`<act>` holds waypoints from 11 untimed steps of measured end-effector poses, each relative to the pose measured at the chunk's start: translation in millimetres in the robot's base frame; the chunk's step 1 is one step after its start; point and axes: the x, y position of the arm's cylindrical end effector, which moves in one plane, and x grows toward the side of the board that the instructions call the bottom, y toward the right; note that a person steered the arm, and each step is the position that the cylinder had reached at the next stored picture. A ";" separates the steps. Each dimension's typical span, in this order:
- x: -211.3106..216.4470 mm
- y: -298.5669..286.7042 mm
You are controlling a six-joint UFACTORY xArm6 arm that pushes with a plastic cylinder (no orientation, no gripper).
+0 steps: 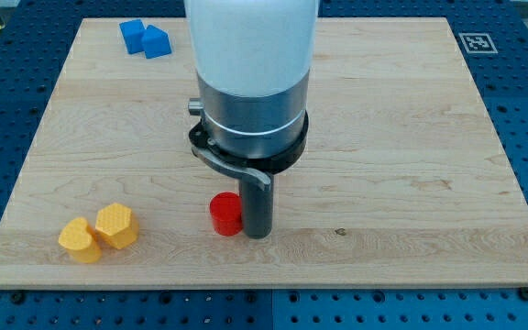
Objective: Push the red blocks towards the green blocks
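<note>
A red block (pixel 225 214), a short cylinder by its look, stands on the wooden board (pixel 411 137) near the view's bottom, a little left of centre. My tip (pixel 258 235) rests on the board right beside it, on its right side, touching or nearly touching it. The rod hangs from the arm's big white and grey body (pixel 250 82), which hides the board's middle behind it. No green block shows in this view, and only one red block shows.
Two blue blocks (pixel 144 38) sit together at the view's top left. Two yellow blocks (pixel 98 232) sit together at the bottom left. A black and white marker tag (pixel 476 42) is at the board's top right corner. Blue perforated table surrounds the board.
</note>
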 end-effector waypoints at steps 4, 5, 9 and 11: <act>30.1 -29.2; 4.1 -54.1; 1.2 -17.0; -15.4 3.4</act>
